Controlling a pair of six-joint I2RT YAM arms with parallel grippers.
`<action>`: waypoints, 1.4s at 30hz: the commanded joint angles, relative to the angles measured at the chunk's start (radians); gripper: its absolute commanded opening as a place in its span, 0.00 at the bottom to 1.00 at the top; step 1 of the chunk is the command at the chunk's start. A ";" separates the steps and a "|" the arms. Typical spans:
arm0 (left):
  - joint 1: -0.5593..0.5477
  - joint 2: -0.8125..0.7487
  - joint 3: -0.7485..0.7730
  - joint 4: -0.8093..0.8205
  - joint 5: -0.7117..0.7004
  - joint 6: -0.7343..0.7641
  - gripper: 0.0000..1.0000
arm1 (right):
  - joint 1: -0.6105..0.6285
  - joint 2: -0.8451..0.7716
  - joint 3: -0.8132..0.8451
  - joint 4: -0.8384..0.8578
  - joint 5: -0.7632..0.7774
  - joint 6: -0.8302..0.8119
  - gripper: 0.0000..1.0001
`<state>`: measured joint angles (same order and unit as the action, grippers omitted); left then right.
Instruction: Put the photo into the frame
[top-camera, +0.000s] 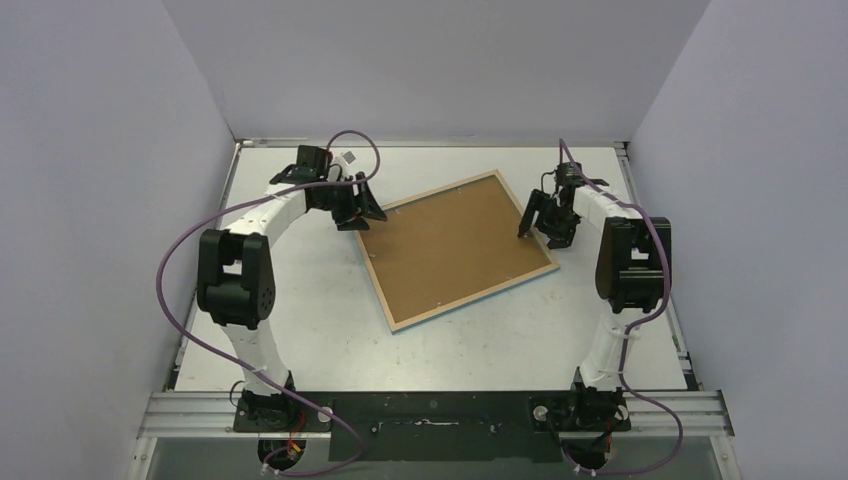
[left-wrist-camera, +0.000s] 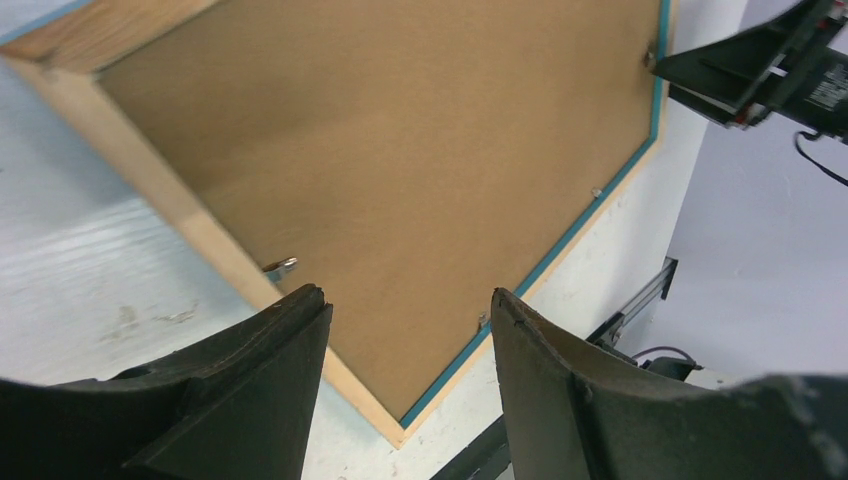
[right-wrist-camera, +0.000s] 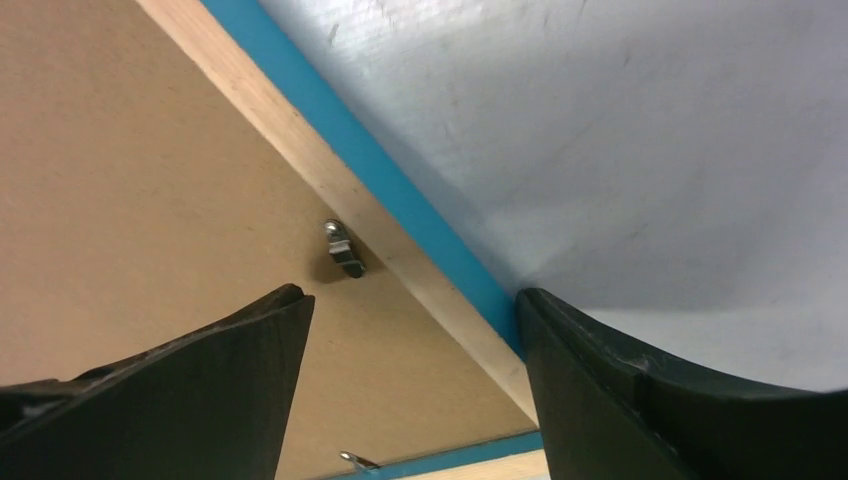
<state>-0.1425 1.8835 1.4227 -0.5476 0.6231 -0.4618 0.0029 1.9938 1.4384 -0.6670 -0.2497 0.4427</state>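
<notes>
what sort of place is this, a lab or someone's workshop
Probably a robotics lab test cell: the left arm and right arm are bolted to a rail at the near edge of a white table, plain grey walls box it in, and a frame lies on it, back up.

Frame (left-wrist-camera: 155, 180): back edges pale bare wood, grain visible, matt; outer rim turquoise, smooth painted finish.
Backing board (left-wrist-camera: 420, 170) inside the frame: brown fibreboard, matt, even.
Clips (right-wrist-camera: 342, 250) at the frame's inner edge: bright metal.
Table (right-wrist-camera: 650, 150) beside the frame: white, faint sheen, scuffed.
Left gripper (left-wrist-camera: 408, 292), fingers (left-wrist-camera: 250, 400): black plastic, matt.
</notes>
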 joint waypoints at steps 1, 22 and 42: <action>-0.048 0.032 0.077 0.041 0.039 0.002 0.58 | 0.049 -0.060 -0.061 0.034 -0.045 0.051 0.76; -0.189 0.132 0.065 0.136 0.043 -0.039 0.58 | 0.352 -0.395 -0.378 0.091 0.035 0.191 0.71; -0.338 0.234 0.060 0.402 0.205 -0.097 0.42 | 0.407 -0.268 -0.137 -0.077 0.343 -0.022 0.69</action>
<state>-0.4717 2.0998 1.4742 -0.2886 0.7250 -0.5552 0.4191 1.6432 1.2495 -0.7113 0.0391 0.5083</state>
